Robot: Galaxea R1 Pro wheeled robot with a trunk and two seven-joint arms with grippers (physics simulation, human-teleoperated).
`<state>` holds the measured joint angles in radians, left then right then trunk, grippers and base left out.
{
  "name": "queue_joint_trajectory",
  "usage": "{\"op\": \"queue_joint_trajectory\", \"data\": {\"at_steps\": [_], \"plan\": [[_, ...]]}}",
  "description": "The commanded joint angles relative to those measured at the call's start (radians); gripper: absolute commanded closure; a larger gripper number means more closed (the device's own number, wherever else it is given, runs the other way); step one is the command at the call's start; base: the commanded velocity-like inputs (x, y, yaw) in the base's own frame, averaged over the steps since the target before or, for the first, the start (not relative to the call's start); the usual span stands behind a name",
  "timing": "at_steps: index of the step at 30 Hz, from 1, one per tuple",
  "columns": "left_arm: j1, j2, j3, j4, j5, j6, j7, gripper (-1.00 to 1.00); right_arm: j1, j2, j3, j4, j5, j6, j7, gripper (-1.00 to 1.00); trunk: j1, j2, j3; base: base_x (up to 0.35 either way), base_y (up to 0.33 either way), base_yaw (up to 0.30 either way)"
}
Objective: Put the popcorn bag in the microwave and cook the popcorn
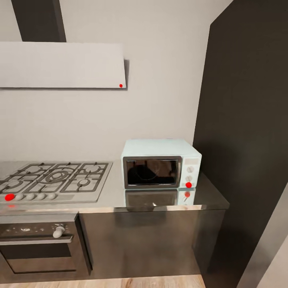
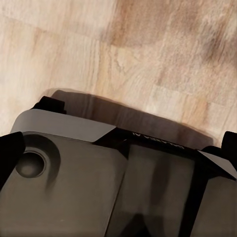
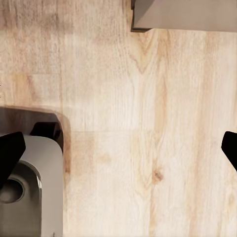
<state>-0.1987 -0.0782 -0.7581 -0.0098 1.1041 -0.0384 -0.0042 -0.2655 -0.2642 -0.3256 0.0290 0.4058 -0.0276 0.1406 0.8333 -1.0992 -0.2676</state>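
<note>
The pale mint-blue microwave stands on the grey glossy countertop at its right end, against the wall. Its dark glass door is shut, and the control panel on its right side has knobs and a red dot. The popcorn bag is out of view. In the left wrist view, my left gripper is open, with black fingertips at both frame edges, above my own grey base. In the right wrist view, my right gripper is open over the wooden floor, with nothing between its fingers.
A grated gas hob lies left of the microwave, above a dark built-in oven. A grey hood hangs over the hob. A tall dark cabinet closes off the right side. The light wood floor runs along the cabinet fronts.
</note>
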Motion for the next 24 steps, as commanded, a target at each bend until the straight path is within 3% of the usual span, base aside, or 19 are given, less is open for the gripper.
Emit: {"op": "queue_joint_trajectory", "data": {"at_steps": [1, 4, 7, 9, 15, 17, 18, 24], "plan": [[-0.001, -0.001, -0.009, 0.001, 0.008, -0.003, 0.0, -1.0, -0.001, 0.0, -0.008, 0.002, 0.011, -0.002, 0.003, -1.0, 0.0, -0.001, -0.001, 0.0, 0.0, 0.0], [-0.001, -0.001, -0.009, 0.002, 0.007, -0.003, 0.0, -1.0, -0.001, 0.003, -0.009, -0.003, 0.027, 0.0, 0.01, -1.0, 0.0, -0.001, -0.001, 0.0, 0.0, 0.0], [-0.001, -0.002, -0.009, 0.003, 0.007, -0.003, 0.0, -1.0, -0.001, 0.088, -0.01, -0.112, 0.063, 0.011, 0.017, -1.0, 0.0, -0.001, -0.001, 0.0, 0.0, 0.0], [-0.001, -0.002, -0.009, 0.004, 0.006, -0.003, 0.0, -1.0, -0.001, 0.113, -0.01, -0.177, 0.064, 0.037, 0.017, -1.0, 0.0, -0.001, -0.001, 0.0, 0.0, 0.0], [-0.001, -0.003, -0.009, 0.005, 0.006, -0.003, 0.0, -1.0, -0.002, 0.225, 0.012, -0.511, 0.063, 0.25, 0.06, -1.0, 0.0, -0.001, -0.001, 0.0, 0.0, 0.0], [-0.001, -0.003, -0.009, 0.004, 0.006, -0.003, 0.0, -1.0, -0.002, 0.245, 0.041, -0.637, 0.061, 0.332, 0.1, -1.0, 0.0, -0.001, -0.001, 0.0, 0.0, 0.0], [-0.001, -0.003, -0.009, 0.004, 0.005, -0.002, 0.0, -1.0, 0.0, 0.253, 0.064, -0.752, 0.058, 0.426, 0.14, -1.0, 0.0, -0.001, -0.001, 0.0, 0.0, 0.0], [-0.001, -0.005, -0.009, 0.004, 0.002, -0.002, 0.0, -1.0, -0.039, 0.258, 0.083, -1.013, 0.051, 0.628, 0.191, -1.0, 0.0, -0.001, -0.001, 0.0, 0.0, 0.0]]}}
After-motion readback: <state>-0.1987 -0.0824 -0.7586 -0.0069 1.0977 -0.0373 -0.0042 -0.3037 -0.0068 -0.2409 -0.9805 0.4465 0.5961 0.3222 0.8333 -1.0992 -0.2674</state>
